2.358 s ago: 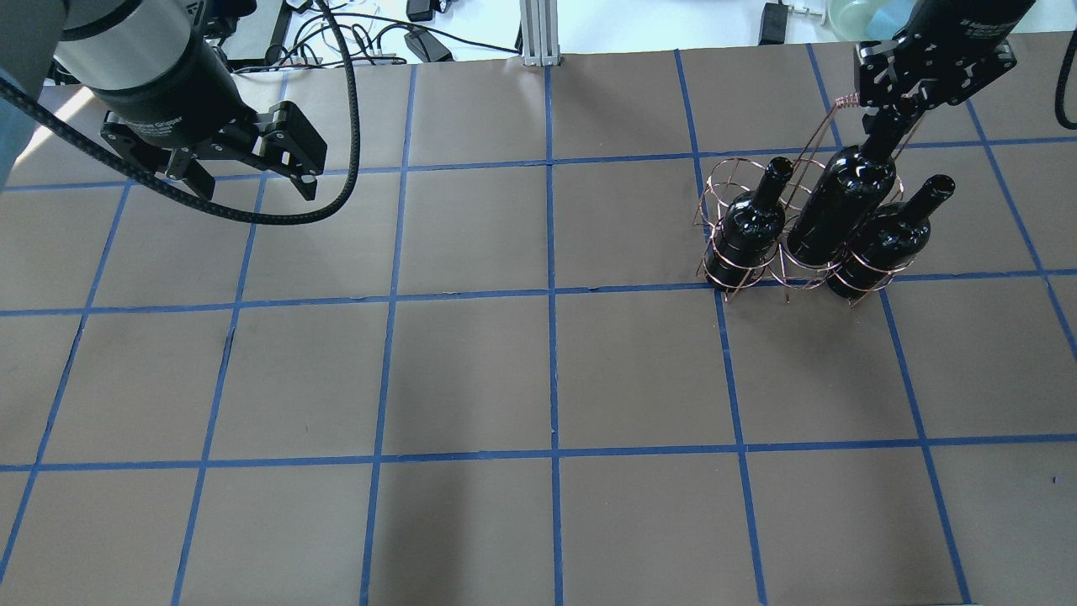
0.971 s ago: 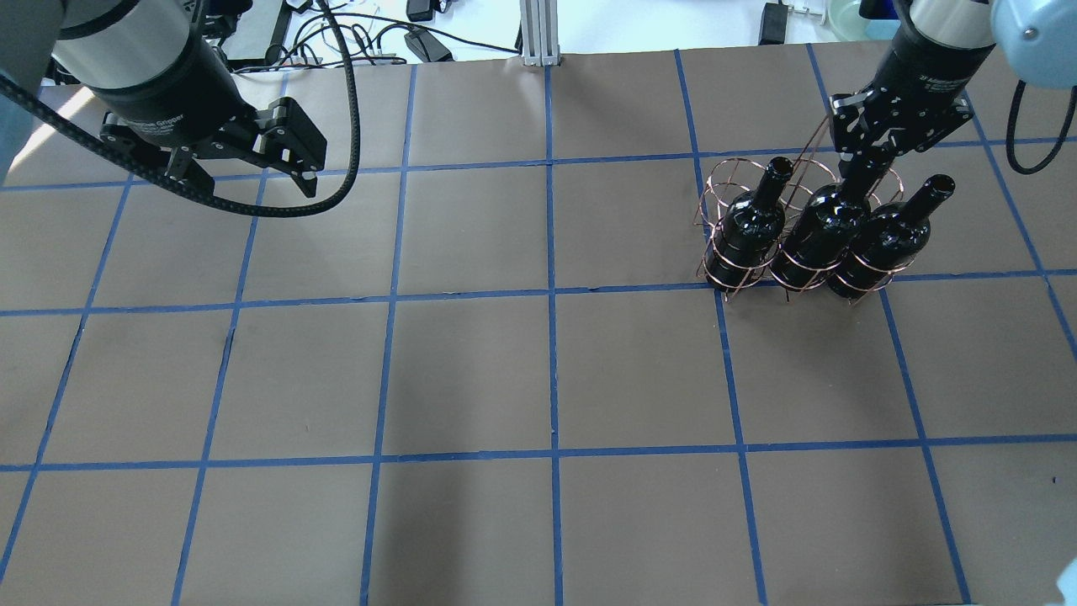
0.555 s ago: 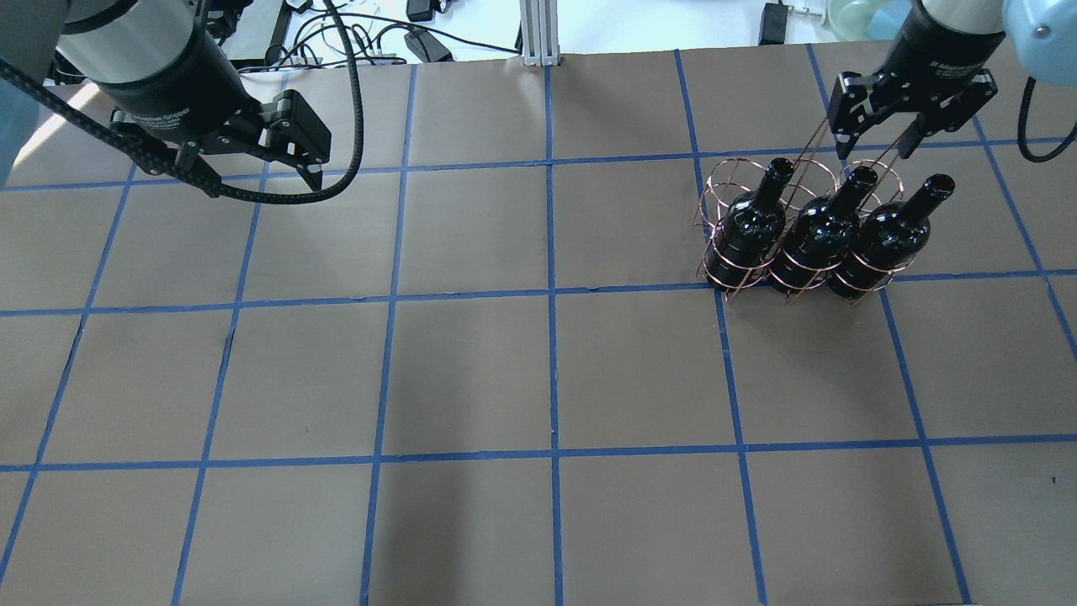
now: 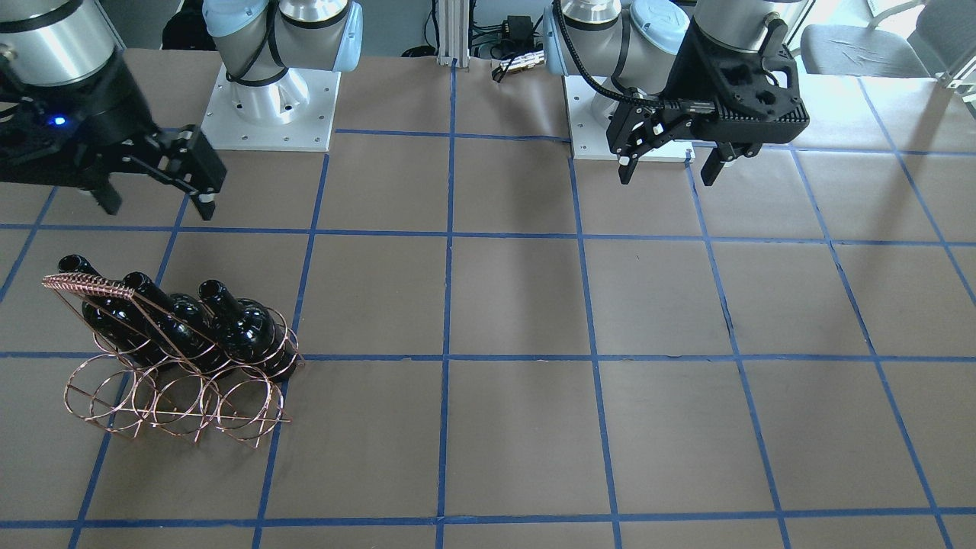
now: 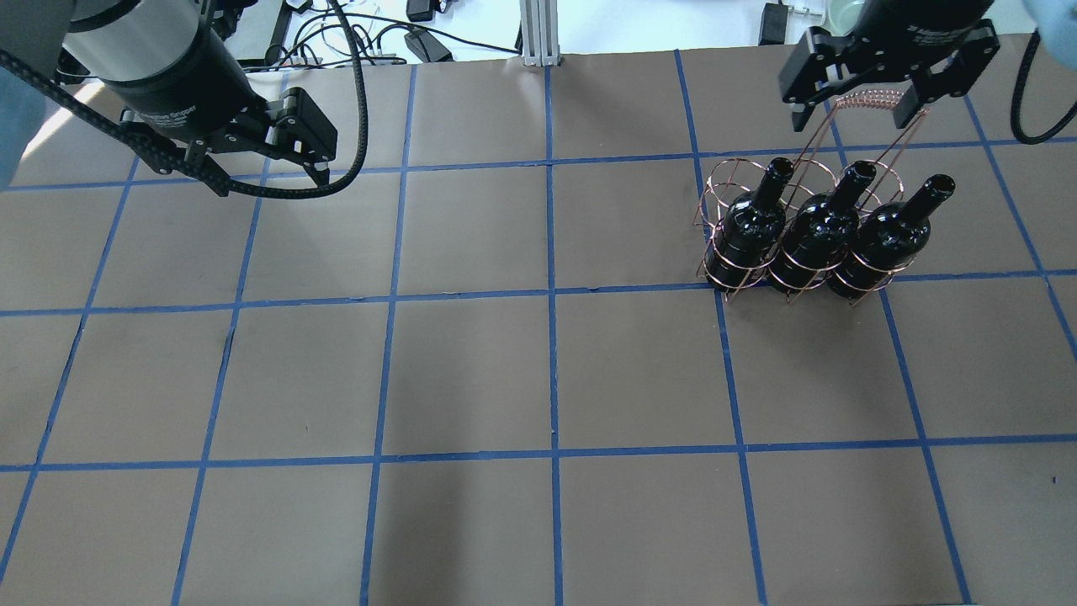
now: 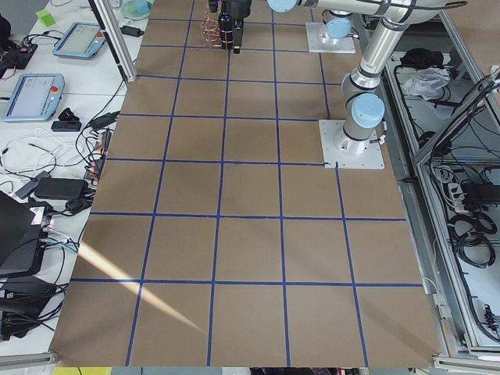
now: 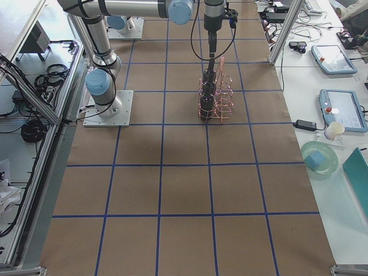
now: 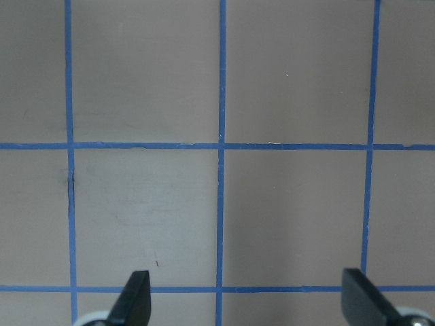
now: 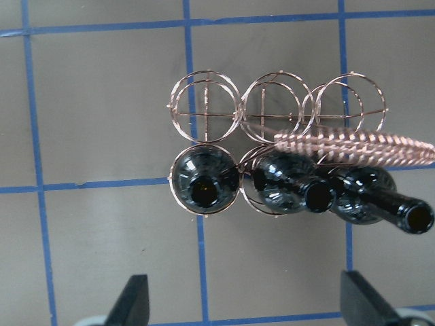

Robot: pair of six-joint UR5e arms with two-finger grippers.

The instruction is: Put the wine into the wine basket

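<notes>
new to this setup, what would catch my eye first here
The copper wine basket on the robot's right, three black bottles filling its row nearer the robot, the other row empty. The right end effector hangs open above it; the left end effector is open, far off.

Wine bottles (image 5: 820,236): black glass, high gloss, sharp highlights. Wine basket (image 4: 177,396): thin copper-coloured metal wire, shiny; handle (image 9: 353,146) wrapped in coil of same wire. Table cover (image 5: 471,370): brown paper, matt, smooth. Grid lines (image 5: 553,379): blue tape. Left gripper (image 5: 269,179), right gripper (image 5: 850,120): black, matt. Arm joints (image 4: 305,15): silvery metal, pale blue caps.
</notes>
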